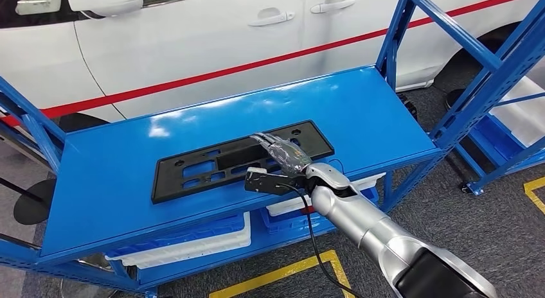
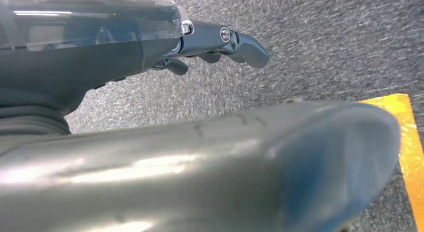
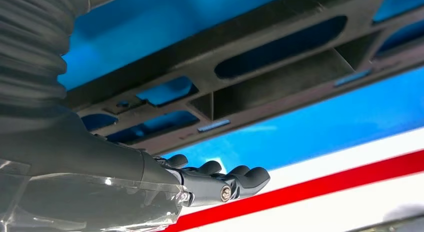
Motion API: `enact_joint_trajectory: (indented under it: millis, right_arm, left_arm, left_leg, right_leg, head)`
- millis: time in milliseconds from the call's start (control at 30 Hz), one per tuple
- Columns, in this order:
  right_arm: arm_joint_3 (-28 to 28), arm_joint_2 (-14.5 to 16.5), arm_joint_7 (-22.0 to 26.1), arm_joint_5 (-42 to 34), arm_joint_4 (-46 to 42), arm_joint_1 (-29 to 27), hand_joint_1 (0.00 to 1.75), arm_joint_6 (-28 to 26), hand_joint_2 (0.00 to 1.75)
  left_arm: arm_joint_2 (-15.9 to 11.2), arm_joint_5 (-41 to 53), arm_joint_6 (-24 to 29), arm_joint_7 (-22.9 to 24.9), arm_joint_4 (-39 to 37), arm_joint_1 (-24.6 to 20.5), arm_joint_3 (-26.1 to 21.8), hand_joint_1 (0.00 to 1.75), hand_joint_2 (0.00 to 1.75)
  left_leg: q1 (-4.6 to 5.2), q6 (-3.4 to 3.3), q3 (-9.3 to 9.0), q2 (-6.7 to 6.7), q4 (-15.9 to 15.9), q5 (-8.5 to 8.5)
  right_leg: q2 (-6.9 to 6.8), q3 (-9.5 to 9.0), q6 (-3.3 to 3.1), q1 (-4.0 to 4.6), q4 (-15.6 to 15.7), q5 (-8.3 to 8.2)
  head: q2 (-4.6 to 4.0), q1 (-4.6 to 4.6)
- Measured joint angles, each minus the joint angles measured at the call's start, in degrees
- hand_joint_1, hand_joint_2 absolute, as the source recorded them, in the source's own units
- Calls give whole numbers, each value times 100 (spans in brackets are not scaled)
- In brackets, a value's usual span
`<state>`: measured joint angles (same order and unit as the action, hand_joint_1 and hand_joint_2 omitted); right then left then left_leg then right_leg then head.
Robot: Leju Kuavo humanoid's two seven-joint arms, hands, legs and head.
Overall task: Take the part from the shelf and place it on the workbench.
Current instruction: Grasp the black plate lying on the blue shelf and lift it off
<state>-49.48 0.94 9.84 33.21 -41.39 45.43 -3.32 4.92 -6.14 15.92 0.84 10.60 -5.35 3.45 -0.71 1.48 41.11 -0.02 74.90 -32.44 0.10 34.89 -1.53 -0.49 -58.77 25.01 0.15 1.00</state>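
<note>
A long black plastic part (image 1: pixel 212 166) with several cut-outs lies flat on the top of the blue shelf (image 1: pixel 96 182). My right hand (image 1: pixel 283 153) reaches over the part's right half, fingers stretched out along it, with nothing in its grasp. In the right wrist view the part (image 3: pixel 280 87) lies close beside the hand (image 3: pixel 200 184), whose dark fingers (image 3: pixel 247 177) are loosely bent and apart from it. My left hand (image 2: pixel 150 42) hangs over grey carpet, its fingers (image 2: pixel 245 44) holding nothing.
A white car (image 1: pixel 212 35) with a red stripe stands right behind the shelf. White and blue bins (image 1: pixel 193 240) sit on the lower level. A second blue rack (image 1: pixel 488 86) stands at the right. Yellow tape (image 1: pixel 283 272) marks the grey floor.
</note>
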Motion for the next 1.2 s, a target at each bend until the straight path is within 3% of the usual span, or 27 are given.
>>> enact_joint_trajectory:
  millis: [33, 100, 167, 333, 400, 467, 500, 533, 567, 633, 700, 800, 867, 967, 1000, 1033, 1067, 1133, 1200]
  right_arm:
    - [-9, 9, 0, 1, 21, 3, 0, 0, 175]
    - [-23, 38, 5, -6, 56, 25, 0, 4, 175]
    - [-34, 69, 21, -31, 102, 48, 0, 13, 175]
    - [-51, 116, 67, -111, 179, 67, 0, -1, 175]
    - [-51, 119, 87, -140, 189, 73, 0, -73, 175]
    - [-51, 120, 104, -160, 197, 45, 0, -230, 175]
    - [-51, 120, 108, -151, 200, 16, 0, -346, 175]
    - [-51, 120, 109, -132, 201, -12, 0, -466, 175]
    - [-51, 122, 109, -104, 196, -32, 0, -583, 175]
    - [-51, 130, 108, -43, 174, -47, 0, -769, 175]
    - [-50, 157, 104, 4, 148, -56, 0, -886, 175]
    - [-46, 190, 91, 25, 120, -93, 0, -953, 175]
    - [-32, 213, 72, 25, 96, -104, 0, -999, 175]
    - [10, 240, 64, 17, 72, -186, 0, -1098, 175]
    - [26, 242, 67, 15, 71, -237, 0, -1120, 175]
    - [39, 242, 70, 14, 70, -285, 0, -1133, 175]
    - [50, 242, 74, 14, 67, -321, 0, -1140, 175]
    - [78, 243, 87, 14, 51, -357, 0, -1146, 175]
    - [118, 244, 100, 14, 33, -371, 0, -1147, 175]
  left_arm:
    - [0, -2, -2, -3, 0, 4, 0, 0, 0]
    - [-5, -5, -10, -13, 0, 1, 0, 0, 0]
    - [-13, -17, -20, -29, 0, -6, 0, 0, 0]
    - [-19, -49, -27, -43, 0, 0, -2, 0, 0]
    - [-19, -52, -34, -52, 0, -3, -2, 0, 0]
    - [-17, -64, -38, -72, 0, 0, -4, 0, 0]
    - [-17, -74, -34, -82, 0, 7, -7, 0, 0]
    - [-17, -83, -31, -90, 0, 14, -10, 0, 0]
    - [-17, -90, -27, -97, 0, 20, -14, 0, 0]
    - [-15, -98, -23, -114, 0, 25, -21, 0, 0]
    - [-13, -104, -21, -132, 0, 25, -37, 0, 0]
    - [-14, -109, -20, -150, 0, 37, -57, 0, 0]
    - [-15, -110, -20, -162, 0, 41, -62, 0, 0]
    - [-15, -110, -22, -186, 0, 47, -72, 0, 0]
    - [-15, -111, -22, -191, 0, 55, -76, 0, 0]
    - [-15, -111, -22, -193, 0, 65, -81, 0, 0]
    - [-15, -111, -22, -195, 0, 73, -86, 0, 0]
    - [-16, -111, -21, -199, 0, 77, -93, 0, 0]
    - [-16, -111, -17, -205, 0, 71, -99, 0, 0]
  left_leg:
    - [1, -20, -106, 0, -238, 173]
    - [16, -86, -502, 0, -1075, 566]
    - [44, -140, -741, -6, -1593, 716]
    - [25, -238, -783, -10, -1736, 769]
    - [7, -277, -796, -1, -1773, 797]
    - [11, -292, -788, -2, -1774, 798]
    - [12, -293, -788, -3, -1771, 797]
    - [13, -292, -790, -5, -1766, 795]
    - [12, -286, -794, -8, -1757, 789]
    - [20, -257, -792, -14, -1721, 760]
    - [40, -215, -770, -16, -1681, 732]
    - [43, -135, -756, -14, -1678, 715]
    - [31, -71, -674, -12, -1474, 558]
    - [11, 3, -197, -11, -393, 14]
    - [6, 15, -53, -11, -92, -75]
    - [3, 20, -1, -11, 0, -47]
    - [1, 17, -65, -10, -153, 97]
    - [-1, -12, -416, -9, -924, 502]
    - [17, -63, -690, -16, -1526, 700]
  right_leg:
    - [5, -6, 0, 7, -1, 1]
    - [19, -18, 9, 28, -3, 5]
    - [27, -9, 49, 38, -4, 0]
    - [20, 18, 185, 29, -55, 46]
    - [17, 225, 219, 16, -512, 333]
    - [15, 599, 246, 11, -1303, 694]
    - [14, 724, 257, 7, -1558, 754]
    - [13, 752, 261, 3, -1608, 703]
    - [10, 652, 257, -2, -1398, 541]
    - [4, 248, 228, -5, -578, 156]
    - [3, 5, 188, 11, -53, 0]
    - [12, -4, 110, 21, 13, -2]
    - [9, -15, 46, -3, 45, -21]
    - [-2, -20, 6, -14, 52, -20]
    - [-5, -20, 2, -13, 48, -16]
    - [-4, -20, 1, -13, 42, -12]
    - [3, -22, 4, -14, 33, -6]
    - [19, -28, 22, -16, 11, 14]
    - [30, -16, 67, 1, -9, 24]
  head:
    - [0, 0]
    - [-1, -1]
    - [-1, -4]
    - [-1, -8]
    - [-1, -12]
    - [0, -13]
    - [0, -14]
    - [0, -14]
    - [0, -14]
    - [-1, -13]
    - [-1, -10]
    - [0, -8]
    - [0, 1]
    - [-1, 18]
    - [-1, 18]
    - [-1, 18]
    - [0, 18]
    - [-1, 16]
    - [-1, 14]
